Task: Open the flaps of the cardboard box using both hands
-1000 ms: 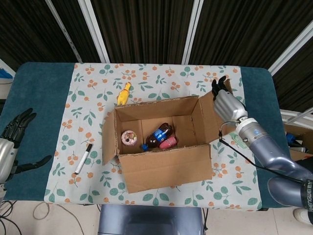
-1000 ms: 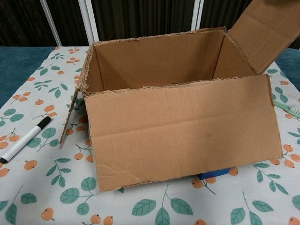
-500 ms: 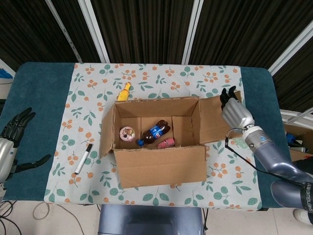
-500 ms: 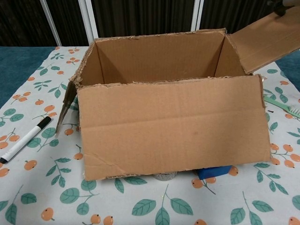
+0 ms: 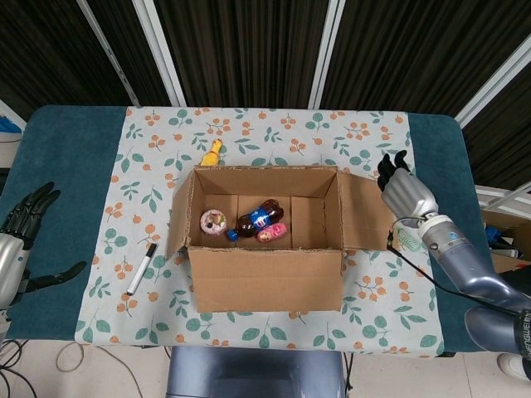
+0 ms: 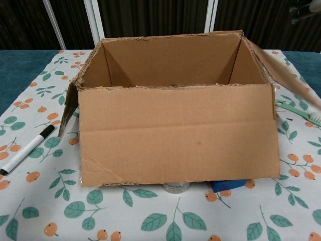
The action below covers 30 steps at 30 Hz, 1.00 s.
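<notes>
The cardboard box (image 5: 265, 278) stands mid-table with its top open. Its front flap (image 6: 178, 133) hangs down over the front wall, and the left flap (image 5: 177, 211) leans outward. The right flap (image 5: 365, 211) lies folded out, sloping down to the right, as the chest view (image 6: 293, 85) also shows. My right hand (image 5: 405, 192) is at that flap's outer edge with its fingers stretched out; only its dark fingertips (image 6: 303, 9) show in the chest view, and contact is unclear. My left hand (image 5: 21, 240) hovers far left over the teal cloth, fingers spread, holding nothing.
Inside the box lie a cola bottle (image 5: 257, 220), a round doughnut-like toy (image 5: 213, 221) and a pink item (image 5: 272, 234). A yellow toy (image 5: 212, 152) lies behind the box, a marker (image 5: 141, 268) to its left, and a green brush (image 6: 301, 113) to its right. A blue object (image 6: 228, 184) peeks from under the front flap.
The right flap has swung from upright down and outward, my right hand moving right with it. The front flap still hangs down and the box has shifted left. My left hand stayed still.
</notes>
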Tool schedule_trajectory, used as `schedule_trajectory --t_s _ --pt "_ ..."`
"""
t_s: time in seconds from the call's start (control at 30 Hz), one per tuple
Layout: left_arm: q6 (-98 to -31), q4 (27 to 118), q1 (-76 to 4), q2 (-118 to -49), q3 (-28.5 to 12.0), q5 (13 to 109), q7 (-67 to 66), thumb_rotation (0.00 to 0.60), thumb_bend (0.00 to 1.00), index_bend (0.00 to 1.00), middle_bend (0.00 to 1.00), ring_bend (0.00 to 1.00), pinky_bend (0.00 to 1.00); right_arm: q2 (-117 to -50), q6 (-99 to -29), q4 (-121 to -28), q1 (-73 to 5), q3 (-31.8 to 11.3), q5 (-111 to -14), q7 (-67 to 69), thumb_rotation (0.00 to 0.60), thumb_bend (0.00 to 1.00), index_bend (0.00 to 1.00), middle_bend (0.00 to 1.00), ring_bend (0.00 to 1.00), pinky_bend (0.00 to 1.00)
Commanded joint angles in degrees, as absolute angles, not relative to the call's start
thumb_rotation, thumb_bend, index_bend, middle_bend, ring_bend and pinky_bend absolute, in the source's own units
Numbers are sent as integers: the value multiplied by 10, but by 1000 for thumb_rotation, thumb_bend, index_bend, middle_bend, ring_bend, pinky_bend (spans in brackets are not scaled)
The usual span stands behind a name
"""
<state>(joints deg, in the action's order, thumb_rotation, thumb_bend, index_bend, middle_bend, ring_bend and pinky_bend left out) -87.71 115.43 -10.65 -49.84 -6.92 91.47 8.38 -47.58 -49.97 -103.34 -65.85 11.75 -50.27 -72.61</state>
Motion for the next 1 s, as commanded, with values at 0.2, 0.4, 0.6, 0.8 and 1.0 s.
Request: schedule_trajectory --t_s 0.2,0.4,0.6,0.8,1.0 --pt "-879 1155 -106 -498 -70 915 83 600 104 0 0 0 105 -462 -525 -1031 -647 106 -503 -726 600 289 75 60 65 192" --pt "-878 1150 -105 -498 -70 909 76 600 104 0 0 0 105 -454 -579 -1044 -610 78 -492 -667 600 288 60 52 60 192" --pt "-882 1125 -93 -507 -64 890 36 600 104 0 0 0 99 -456 -655 -1073 -519 50 -499 -514 600 238 4 6 21 192" --pt "-890 1088 -79 -532 -58 866 11 600 92 0 0 0 92 -476 -714 -1094 -431 29 -501 -365 600 183 0 0 0 192" --pt "-881 1019 -68 -570 -49 831 -9 600 44 0 0 0 50 -522 -768 -1098 -339 13 -530 -205 600 177 0 0 0 192"
